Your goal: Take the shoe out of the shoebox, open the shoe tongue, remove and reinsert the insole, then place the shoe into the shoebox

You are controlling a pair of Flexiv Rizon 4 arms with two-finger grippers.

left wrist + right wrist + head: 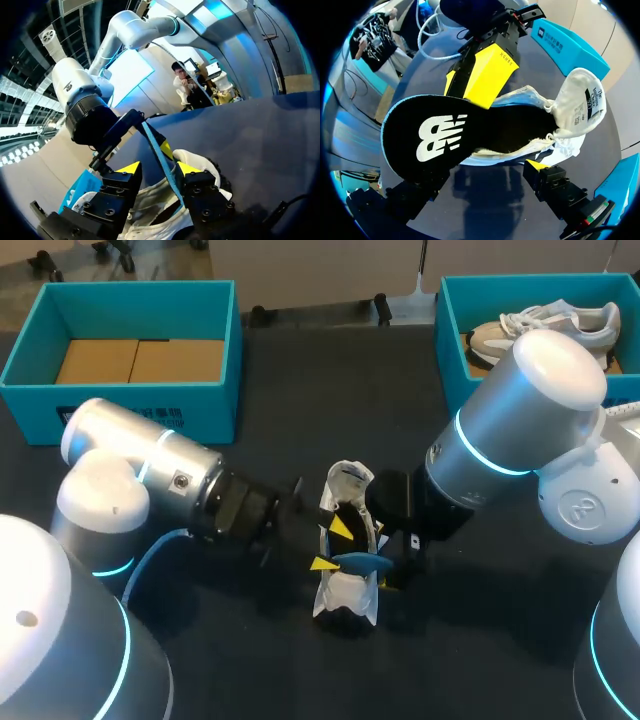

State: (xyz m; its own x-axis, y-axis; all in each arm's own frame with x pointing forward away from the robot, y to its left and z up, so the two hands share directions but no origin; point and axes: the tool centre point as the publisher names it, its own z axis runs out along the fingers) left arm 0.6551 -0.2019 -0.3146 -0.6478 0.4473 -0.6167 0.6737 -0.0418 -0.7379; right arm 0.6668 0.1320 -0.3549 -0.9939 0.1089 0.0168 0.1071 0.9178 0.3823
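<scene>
Head view has the shoe (345,595) sitting in the middle of the bench (280,660), between the two arms and well away from both boxes. The tongue (585,100) is folded open. The black insole (450,135) looks to be partly in the shoe, toe end inside and heel end sticking out.

The left gripper (158,169) is open. The insole's thin edge runs between its tips, close to one and apart from the other, so it isn't pinching anything. The right gripper (477,172) is open too, though the insole blocks part of it.

My guess is the insole is light, floppy foam that buckles if you shove it, so pinch the heel end and slide it in. The shoe's upper looks soft, so brace it by the heel or sole.

The empty shoebox (120,400) is far left. The other shoebox (450,330), far right, holds a second shoe (540,325).
</scene>
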